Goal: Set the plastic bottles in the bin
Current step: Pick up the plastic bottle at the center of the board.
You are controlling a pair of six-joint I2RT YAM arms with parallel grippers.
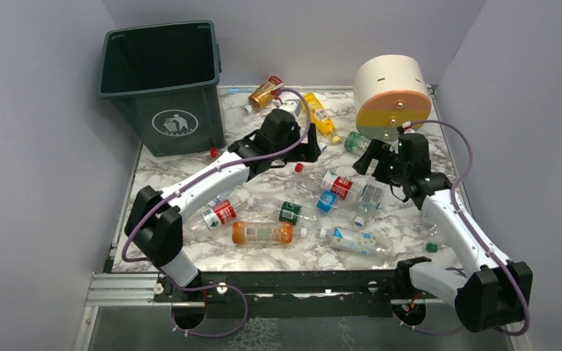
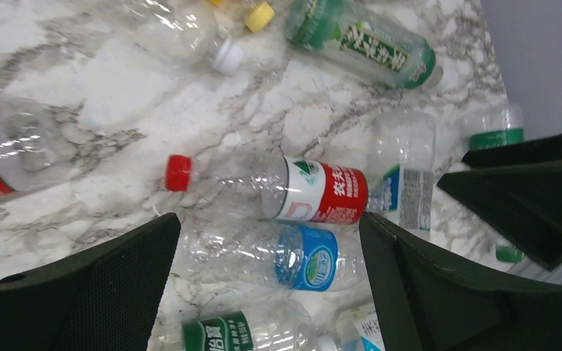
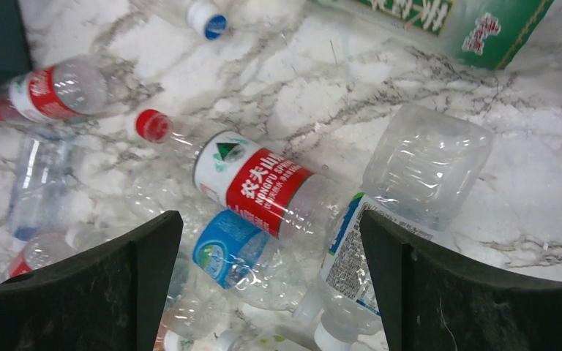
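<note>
The left jaws stand wide apart and hold nothing. Between them, lower down on the counter (image 1: 402, 219), lie a clear bottle with a red label (image 2: 322, 191) and red cap, and just nearer, touching it, a crumpled clear bottle with a blue label (image 2: 304, 257).

The right jaws are also spread wide and hold nothing. They hang over the same two bottles from the right side, with a squarish clear bottle (image 3: 424, 164) lying just right of the red-label one.

The left arm (image 1: 212, 175) reaches from the near left toward the middle of the white marble counter. The right arm (image 1: 454, 219) reaches in from the near right. The two sets of jaws face each other across the cluster, apart from one another.

The other plastic bottles lie scattered on their sides. An orange one (image 1: 262, 232) lies near the middle front, a green-label one (image 1: 289, 212) just beyond it, and a red-label one (image 1: 219, 213) beside the left arm. A yellow bottle (image 1: 320, 115) and an amber bottle (image 1: 265, 91) lie at the far edge.

The bin (image 1: 165, 73), dark green with a white litter symbol, stands upright at the far left corner, well apart from both sets of jaws. A big cream cylinder (image 1: 391, 91) lies on its side at the far right, just behind the right jaws.
</note>
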